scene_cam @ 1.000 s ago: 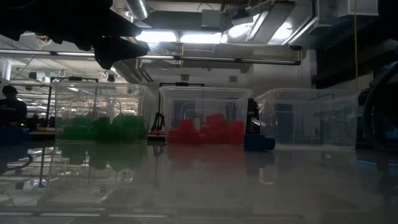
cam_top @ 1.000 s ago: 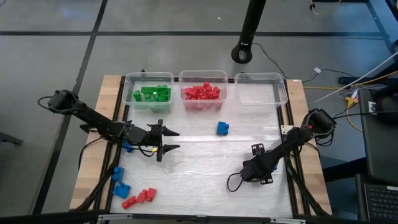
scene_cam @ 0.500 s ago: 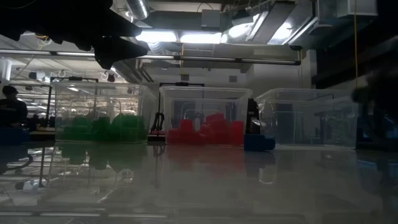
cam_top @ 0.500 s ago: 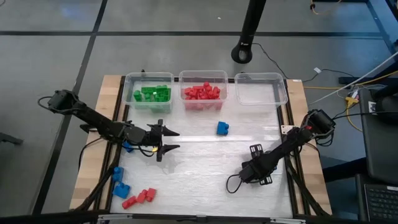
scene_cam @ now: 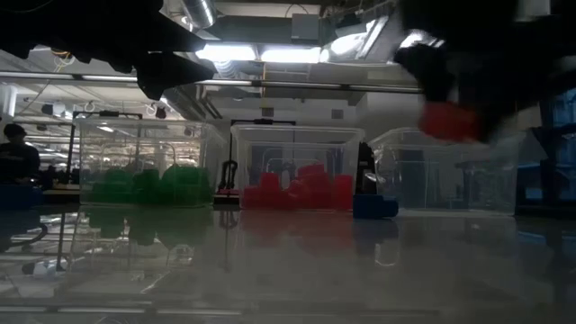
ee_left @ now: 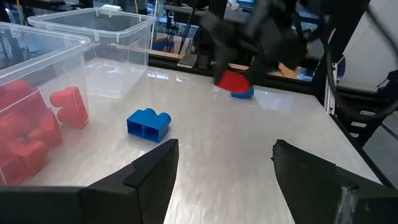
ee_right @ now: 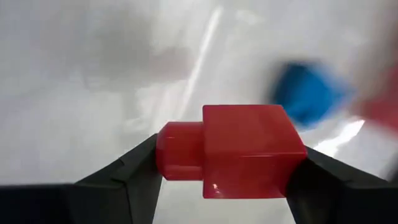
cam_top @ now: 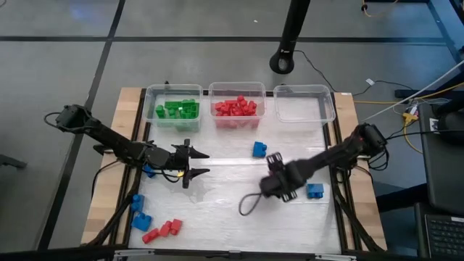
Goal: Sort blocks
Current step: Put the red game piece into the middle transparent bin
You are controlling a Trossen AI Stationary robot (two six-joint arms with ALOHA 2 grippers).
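**Right gripper holds a red block above mid-table**

The right gripper [cam_top: 274,161] is closed on a red block [ee_right: 239,150], clamped between its two fingers, and hangs above the table [cam_top: 225,210] just near of a lone blue block [cam_top: 259,149]. Another blue block [cam_top: 314,191] lies to its right. The left gripper [cam_top: 197,164] hovers at the left-centre, fingers parted and holding nothing. At the far edge stand three clear bins: green blocks [cam_top: 177,109] fill the left one, red blocks [cam_top: 235,107] the middle, and the right bin [cam_top: 304,104] has none. More blue blocks [cam_top: 138,212] and red blocks [cam_top: 162,230] lie in the near-left corner.
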